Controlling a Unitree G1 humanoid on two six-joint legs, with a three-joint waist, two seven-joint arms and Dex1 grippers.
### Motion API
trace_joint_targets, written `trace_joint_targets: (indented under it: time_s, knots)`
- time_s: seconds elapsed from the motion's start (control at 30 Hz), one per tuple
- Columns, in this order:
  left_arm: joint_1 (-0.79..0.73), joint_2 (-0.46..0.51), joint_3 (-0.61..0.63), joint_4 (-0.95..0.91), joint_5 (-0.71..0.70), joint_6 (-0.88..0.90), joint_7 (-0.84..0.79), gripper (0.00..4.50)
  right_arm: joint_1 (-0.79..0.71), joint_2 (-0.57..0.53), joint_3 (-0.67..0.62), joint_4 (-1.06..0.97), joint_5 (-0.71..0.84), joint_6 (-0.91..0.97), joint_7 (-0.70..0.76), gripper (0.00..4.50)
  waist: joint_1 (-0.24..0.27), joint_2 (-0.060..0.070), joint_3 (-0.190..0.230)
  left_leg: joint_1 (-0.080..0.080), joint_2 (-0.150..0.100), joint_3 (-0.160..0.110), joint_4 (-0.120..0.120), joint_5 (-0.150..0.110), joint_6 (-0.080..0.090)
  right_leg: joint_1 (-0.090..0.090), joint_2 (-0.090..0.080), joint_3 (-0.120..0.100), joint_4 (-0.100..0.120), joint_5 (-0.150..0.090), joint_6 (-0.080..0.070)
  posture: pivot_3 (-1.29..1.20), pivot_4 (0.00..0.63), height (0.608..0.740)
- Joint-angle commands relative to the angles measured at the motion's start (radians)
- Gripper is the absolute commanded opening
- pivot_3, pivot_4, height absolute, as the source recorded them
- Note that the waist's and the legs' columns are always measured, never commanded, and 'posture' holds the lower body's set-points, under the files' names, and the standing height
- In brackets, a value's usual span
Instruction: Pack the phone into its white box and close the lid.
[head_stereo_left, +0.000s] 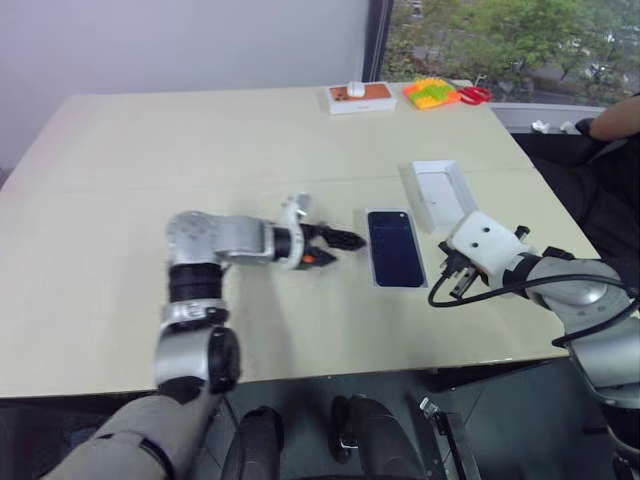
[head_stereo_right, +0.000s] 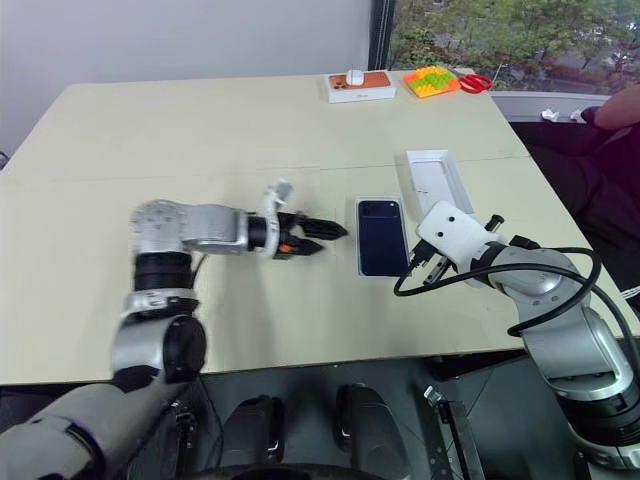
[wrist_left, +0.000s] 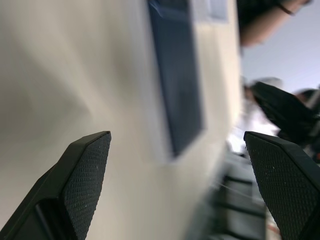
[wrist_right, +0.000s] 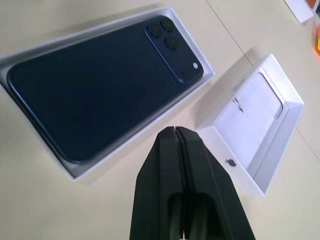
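Lying camera-side up in the white box (wrist_right: 75, 172), the glossy navy phone (wrist_right: 100, 90); left fingers (wrist_left: 85, 175) spread, right fingers (wrist_right: 200, 185) pressed together.

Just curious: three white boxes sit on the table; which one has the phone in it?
The white box between the two arms; the phone lies inside. The lid beside it and the orange-topped box don't.

Left wrist view smears the phone (wrist_left: 177, 85) badly; the person's arm (head_stereo_left: 618, 118) is cut off by the edge.
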Motion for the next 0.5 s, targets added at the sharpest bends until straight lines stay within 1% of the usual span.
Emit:
trace_joint_targets:
  time_s: [0.03,0.07,0.17,0.23,0.27,0.33,0.37,0.5]
  knots:
    - [0.029,0.085,-0.08,-0.116,0.03,-0.008,-0.166,4.46,-0.015,0.003,0.003,-0.004,0.004,-0.031,-0.014,0.0,0.004,0.0,0.0,0.0,0.0,0.0,0.0,0.0,-0.001,0.0,-0.001,0.0,0.0,0.0,0.0,0.0,0.15,0.74]
    - [0.043,0.115,-0.108,-0.142,0.057,-0.036,-0.209,4.46,-0.017,0.006,0.006,0.0,0.007,-0.033,-0.016,0.0,0.004,0.0,0.0,-0.001,-0.001,0.0,0.0,0.001,-0.002,0.0,-0.001,0.0,0.0,0.0,0.0,0.0,0.15,0.74]
    - [0.106,0.242,-0.223,-0.268,0.17,-0.212,-0.408,4.46,-0.033,0.027,0.032,0.017,0.017,-0.046,-0.016,0.0,0.001,0.0,0.0,-0.001,-0.004,0.001,0.001,0.001,-0.002,0.0,-0.005,0.0,-0.001,0.0,0.0,0.0,0.15,0.74]
    - [0.14,0.295,-0.293,-0.324,0.251,-0.331,-0.512,4.46,-0.041,0.04,0.046,0.023,0.021,-0.049,-0.017,0.0,0.0,0.0,0.0,-0.001,-0.004,0.002,0.001,0.001,-0.002,0.0,-0.008,0.001,-0.001,0.0,0.0,0.0,0.15,0.74]
    - [0.15,0.308,-0.313,-0.334,0.281,-0.375,-0.548,4.46,-0.044,0.044,0.049,0.024,0.022,-0.049,-0.018,0.0,0.002,0.0,0.0,-0.001,-0.005,0.002,0.001,0.001,-0.002,0.0,-0.008,0.0,-0.001,0.0,0.0,0.0,0.15,0.74]
    - [0.215,0.343,-0.388,-0.404,0.445,-0.644,-0.643,4.46,-0.053,0.049,0.07,0.035,0.015,-0.043,-0.022,0.0,0.004,0.0,0.0,-0.001,-0.005,0.001,0.001,0.001,-0.001,0.0,-0.008,0.0,-0.001,0.0,-0.001,0.0,0.15,0.74]
    - [0.237,0.355,-0.419,-0.424,0.505,-0.742,-0.689,4.46,-0.056,0.048,0.076,0.039,0.013,-0.04,-0.022,0.0,0.004,0.0,0.0,-0.001,-0.005,0.001,0.001,0.001,-0.001,0.0,-0.008,0.0,-0.002,0.0,-0.001,0.0,0.15,0.74]
    - [0.265,0.376,-0.502,-0.408,0.644,-0.94,-0.829,4.46,-0.037,0.026,0.08,0.008,0.038,-0.044,0.015,0.0,0.008,0.0,0.0,-0.003,-0.005,0.001,0.001,-0.001,0.002,0.0,-0.008,0.0,-0.003,0.0,-0.001,0.0,0.15,0.74]
